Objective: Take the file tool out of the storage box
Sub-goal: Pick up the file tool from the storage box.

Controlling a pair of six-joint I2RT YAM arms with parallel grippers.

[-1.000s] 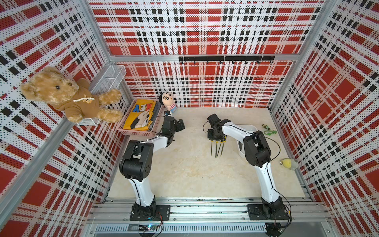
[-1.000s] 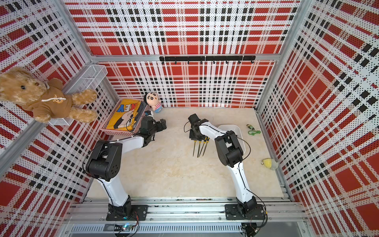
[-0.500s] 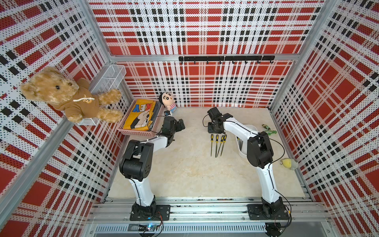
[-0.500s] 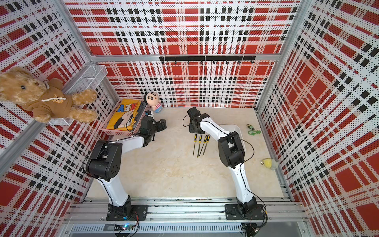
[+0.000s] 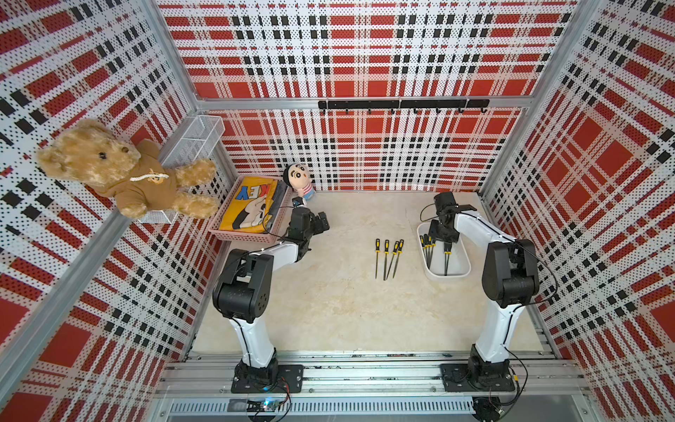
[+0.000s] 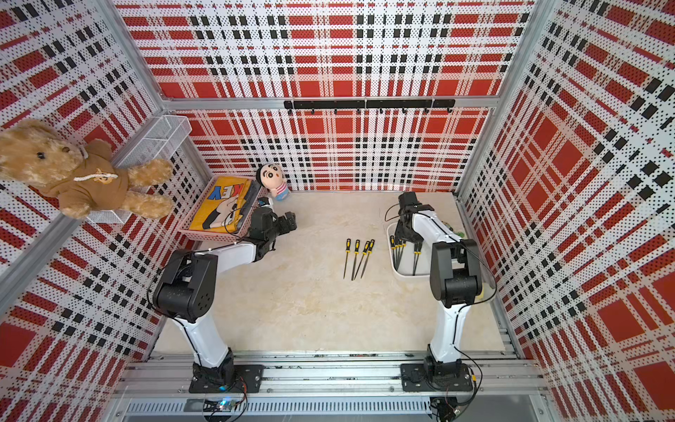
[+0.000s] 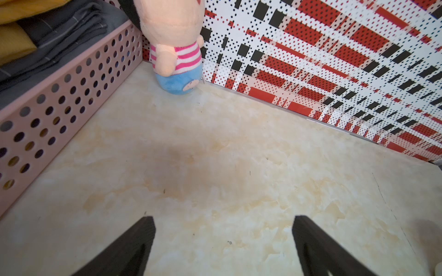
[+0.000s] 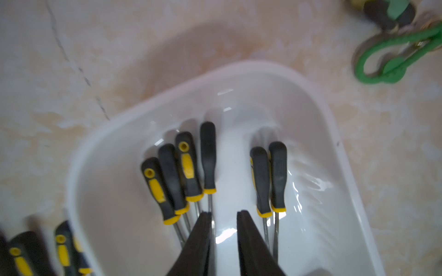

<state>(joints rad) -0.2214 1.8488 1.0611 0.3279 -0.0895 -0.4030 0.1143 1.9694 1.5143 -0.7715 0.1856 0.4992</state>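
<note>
My right claw (image 8: 224, 213) hangs over the storage box (image 8: 299, 100), jaws slightly apart, gripping nothing; 6 files (image 8: 208, 157) lie inside. My left claw (image 7: 223, 218) gapes wide above the desk (image 7: 215, 155).

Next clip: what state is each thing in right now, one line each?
storage box: upright on the table, open-topped.
files in the box: six, lying loose.
files on the table: four, side by side.
left pincer: open, empty, over bare table.
right pincer: over the box, jaws slightly apart, nothing between them.
</note>
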